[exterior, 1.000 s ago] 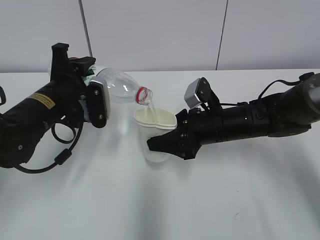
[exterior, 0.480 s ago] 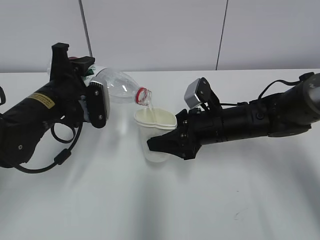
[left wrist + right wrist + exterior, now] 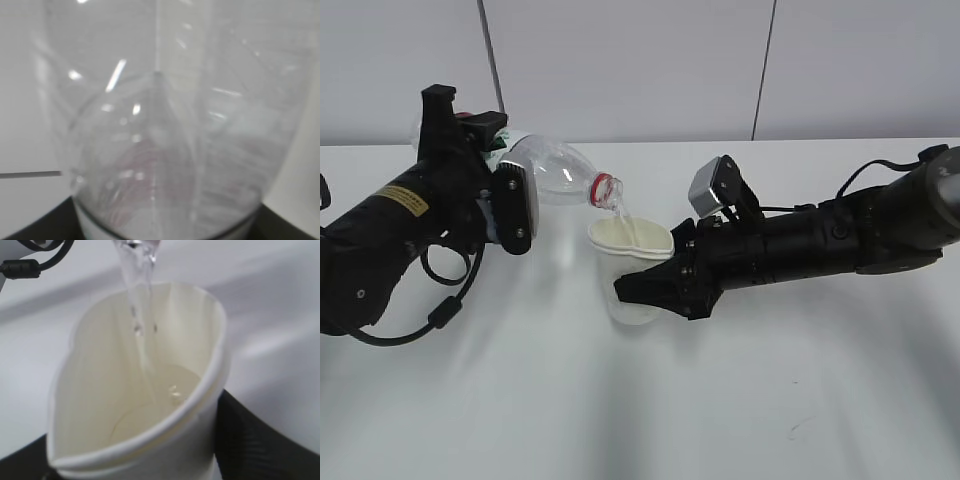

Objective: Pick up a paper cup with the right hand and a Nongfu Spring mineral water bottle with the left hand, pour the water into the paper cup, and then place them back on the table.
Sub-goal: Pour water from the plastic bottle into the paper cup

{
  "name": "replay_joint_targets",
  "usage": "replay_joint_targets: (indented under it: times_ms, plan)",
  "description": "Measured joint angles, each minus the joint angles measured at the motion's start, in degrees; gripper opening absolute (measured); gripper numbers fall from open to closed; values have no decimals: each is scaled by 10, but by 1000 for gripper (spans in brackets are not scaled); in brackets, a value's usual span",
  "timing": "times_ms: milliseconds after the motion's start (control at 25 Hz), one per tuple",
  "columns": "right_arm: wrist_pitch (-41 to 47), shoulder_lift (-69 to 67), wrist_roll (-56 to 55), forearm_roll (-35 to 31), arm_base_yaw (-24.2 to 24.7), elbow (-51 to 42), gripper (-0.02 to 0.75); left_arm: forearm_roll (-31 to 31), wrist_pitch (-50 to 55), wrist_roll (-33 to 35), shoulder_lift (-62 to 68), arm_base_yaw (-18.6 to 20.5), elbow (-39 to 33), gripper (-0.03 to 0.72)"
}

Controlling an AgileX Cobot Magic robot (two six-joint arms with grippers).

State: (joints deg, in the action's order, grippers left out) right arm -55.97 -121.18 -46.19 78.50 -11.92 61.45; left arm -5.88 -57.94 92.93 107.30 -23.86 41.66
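The Nongfu Spring mineral water bottle (image 3: 552, 168) lies tilted, its red-ringed mouth (image 3: 606, 192) just above the paper cup (image 3: 630, 243). My left gripper (image 3: 498, 170) is shut on the bottle's labelled body. In the left wrist view the clear bottle (image 3: 165, 125) fills the frame, with dark jaw parts at the bottom corners. A thin stream of water (image 3: 621, 216) falls into the cup. My right gripper (image 3: 642, 287) is shut on the cup's wall and holds it just over the table (image 3: 620, 410). The right wrist view shows the dented cup (image 3: 100, 390), the stream (image 3: 137, 305) and a little water pooled in the bottom.
A small dark scuff mark (image 3: 796, 428) lies on the white table at the front right. The left arm's black cable loop (image 3: 445, 300) hangs near the tabletop. A white panelled wall stands behind the table.
Water keeps running from the bottle into the cup. The left arm has kept the bottle tilted; the right arm and the cup stay where they were.
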Motion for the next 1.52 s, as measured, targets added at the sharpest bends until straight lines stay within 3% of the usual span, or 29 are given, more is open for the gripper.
replay_joint_targets:
  times_ms: [1520]
  plan:
    - [3, 0, 0, 0, 0, 0, 464, -1, -5, 1, 0, 0, 0, 367]
